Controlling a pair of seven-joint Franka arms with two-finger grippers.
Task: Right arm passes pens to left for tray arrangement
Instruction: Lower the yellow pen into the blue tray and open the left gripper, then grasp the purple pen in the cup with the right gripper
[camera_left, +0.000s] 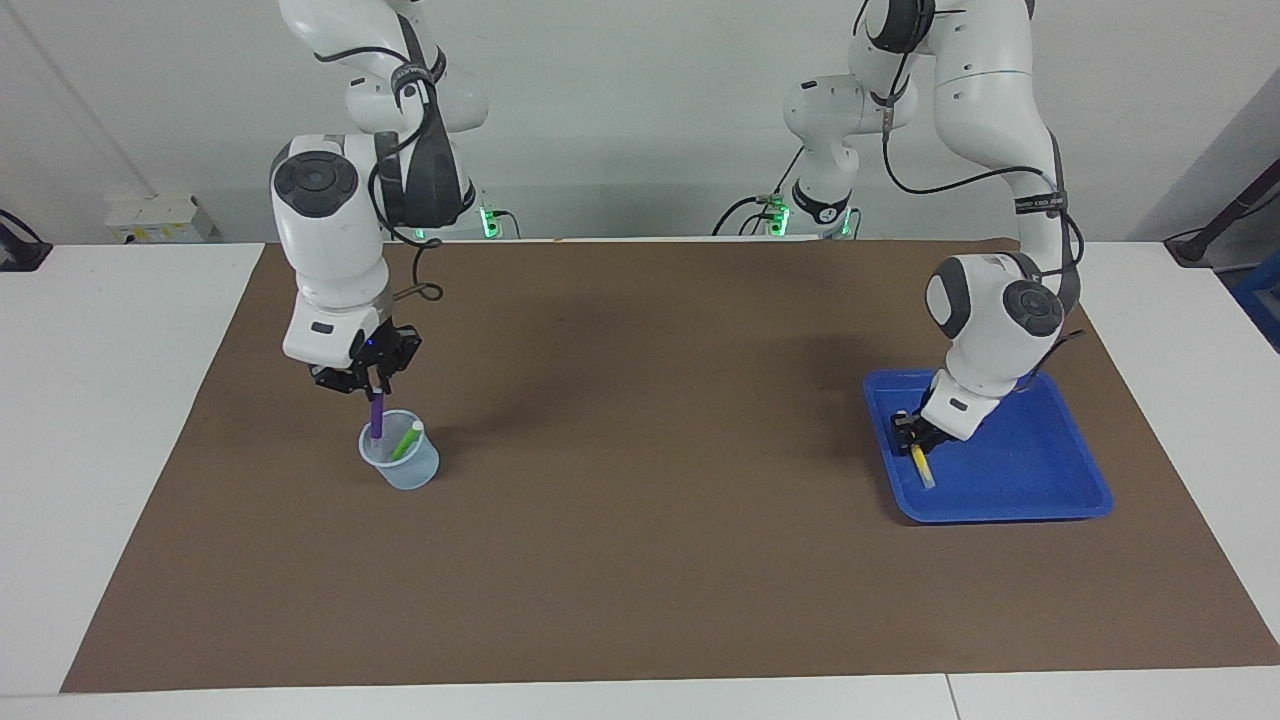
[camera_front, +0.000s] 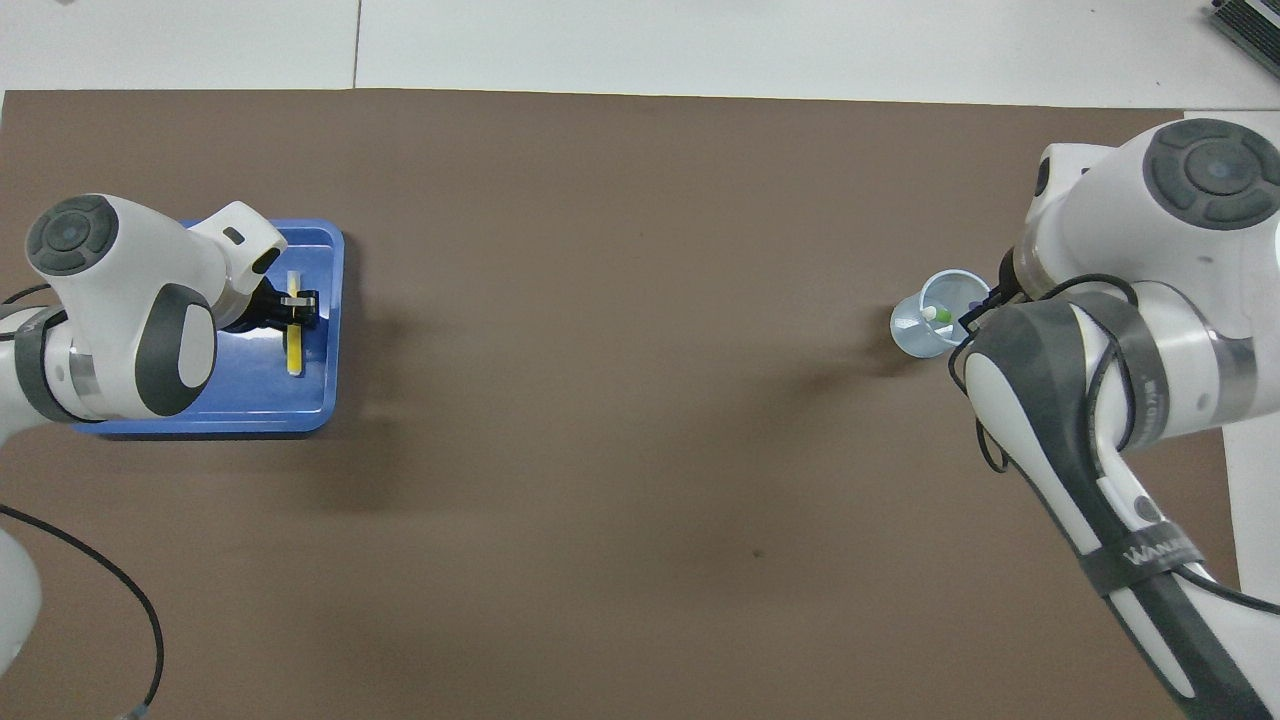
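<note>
Over the cup (camera_left: 401, 462) at the right arm's end of the worktop, the right gripper (camera_left: 372, 392) clenches the purple pen (camera_left: 376, 416), while the left gripper (camera_left: 917, 432), grip unclear, sits on the yellow pen (camera_left: 921, 465) in the tray (camera_left: 1030, 470).
</note>
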